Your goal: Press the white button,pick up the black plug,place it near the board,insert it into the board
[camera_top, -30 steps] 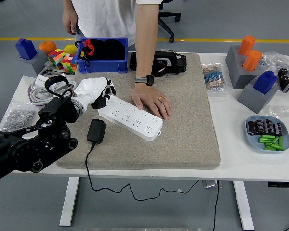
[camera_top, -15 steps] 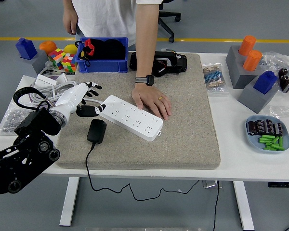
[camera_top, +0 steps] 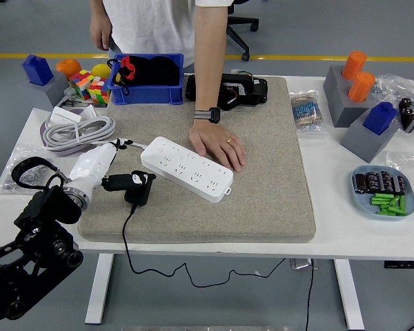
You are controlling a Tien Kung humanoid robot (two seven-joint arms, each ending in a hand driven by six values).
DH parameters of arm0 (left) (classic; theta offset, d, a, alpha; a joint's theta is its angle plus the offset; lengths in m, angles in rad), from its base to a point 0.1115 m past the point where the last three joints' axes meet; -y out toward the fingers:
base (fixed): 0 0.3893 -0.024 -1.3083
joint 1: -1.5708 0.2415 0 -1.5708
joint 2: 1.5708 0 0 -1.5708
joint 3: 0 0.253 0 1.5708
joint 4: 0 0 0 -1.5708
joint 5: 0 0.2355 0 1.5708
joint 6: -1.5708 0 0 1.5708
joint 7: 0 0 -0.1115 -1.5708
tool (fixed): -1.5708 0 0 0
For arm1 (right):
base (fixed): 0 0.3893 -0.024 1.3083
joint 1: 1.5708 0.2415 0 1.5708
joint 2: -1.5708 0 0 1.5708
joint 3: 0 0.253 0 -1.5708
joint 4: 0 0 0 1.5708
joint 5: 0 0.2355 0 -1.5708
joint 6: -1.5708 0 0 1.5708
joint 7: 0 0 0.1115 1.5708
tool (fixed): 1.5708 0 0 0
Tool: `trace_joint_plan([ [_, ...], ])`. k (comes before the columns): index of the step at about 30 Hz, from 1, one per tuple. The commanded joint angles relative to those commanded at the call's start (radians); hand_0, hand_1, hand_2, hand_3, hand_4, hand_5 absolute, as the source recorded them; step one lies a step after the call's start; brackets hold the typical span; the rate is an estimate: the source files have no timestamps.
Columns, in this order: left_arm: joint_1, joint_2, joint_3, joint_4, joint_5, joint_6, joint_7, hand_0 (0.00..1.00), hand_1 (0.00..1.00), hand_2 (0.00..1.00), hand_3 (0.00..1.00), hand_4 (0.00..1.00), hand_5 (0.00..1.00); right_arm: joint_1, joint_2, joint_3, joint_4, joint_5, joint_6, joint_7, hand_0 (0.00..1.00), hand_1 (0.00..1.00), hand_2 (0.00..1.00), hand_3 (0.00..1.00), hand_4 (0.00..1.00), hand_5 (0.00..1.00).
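Observation:
The white power strip (camera_top: 186, 167) lies slanted on the grey felt mat (camera_top: 262, 200). A person's hand (camera_top: 219, 146) rests flat at the strip's far edge. The black plug (camera_top: 139, 188) lies on the mat just in front of the strip's left end, and its black cable (camera_top: 125, 238) hangs over the table's near edge. My left hand (camera_top: 117, 165), white with black fingertips, sits left of the strip with its fingers spread. Its thumb (camera_top: 124, 181) reaches over the plug's top and touches it, without closing on it. The right arm is out of view.
A coiled grey cable (camera_top: 76, 131) lies behind my left hand. At the back left stand a blue bin (camera_top: 146, 92) and coloured cubes (camera_top: 90, 84). At the right are grey blocks with orange and blue pegs (camera_top: 359, 96) and a plate of small parts (camera_top: 385, 192).
My left hand has drawn back from the strip's left end, moving down and left, and opened out. Its thumb now lies against the black plug. The person's hand has stayed put.

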Motion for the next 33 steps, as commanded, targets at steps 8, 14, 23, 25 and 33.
trace_joint_plan([
  [8, 0.044, -0.023, 0.017, -0.008, 0.082, 0.032, 0.088, 0.812, 0.828, 0.830, 0.870, 0.998, 0.562, -0.002, 0.001, -0.001, -0.001, 0.000, 0.000, 0.000, 0.638, 0.644, 0.624, 0.603, 0.681, 0.456],
  [14, 0.044, -0.042, 0.041, 0.019, 0.108, 0.027, 0.115, 0.791, 0.801, 0.796, 0.862, 0.998, 0.528, -0.003, 0.001, -0.004, 0.001, 0.001, 0.000, 0.000, 0.640, 0.644, 0.624, 0.604, 0.681, 0.456],
  [23, 0.031, -0.065, 0.058, 0.063, 0.115, 0.040, 0.115, 0.724, 0.761, 0.766, 0.851, 0.998, 0.504, -0.008, 0.003, -0.002, 0.000, 0.000, -0.001, 0.000, 0.639, 0.644, 0.624, 0.604, 0.681, 0.457],
  [25, 0.024, -0.068, 0.060, 0.068, 0.109, 0.040, 0.115, 0.724, 0.761, 0.766, 0.851, 0.998, 0.504, -0.008, 0.004, 0.000, -0.001, -0.001, -0.001, 0.000, 0.639, 0.644, 0.624, 0.604, 0.681, 0.457],
  [33, 0.005, -0.079, 0.070, 0.103, 0.093, 0.042, 0.115, 0.391, 0.581, 0.653, 0.814, 0.998, 0.401, -0.006, 0.006, 0.002, 0.000, 0.000, -0.001, 0.001, 0.639, 0.644, 0.624, 0.603, 0.680, 0.457],
])
